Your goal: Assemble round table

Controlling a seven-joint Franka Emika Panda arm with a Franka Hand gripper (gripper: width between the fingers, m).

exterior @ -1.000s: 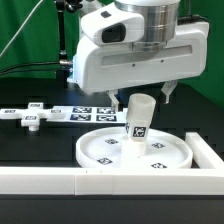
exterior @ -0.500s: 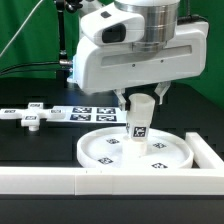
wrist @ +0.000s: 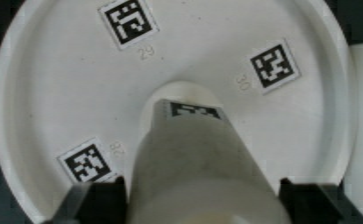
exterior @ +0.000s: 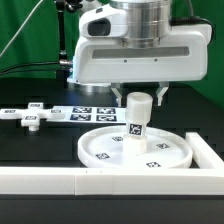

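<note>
Hand [exterior: 141,97] tight around upright leg [exterior: 138,126] — base on the disc [exterior: 100,151]; foot piece [exterior: 30,117] well apart

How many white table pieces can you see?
3: the round disc in the middle, the leg upright on it, and the cross-shaped foot at the exterior view's left. None looks hidden.

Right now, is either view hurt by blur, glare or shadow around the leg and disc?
Exterior view: even light and sharp enough; the white leg and disc look slightly washed out, without hard glare. Wrist view: the disc's tags read sharp, the leg close to the lens is soft and its tag blurred, with a grey shadow around it.
</note>
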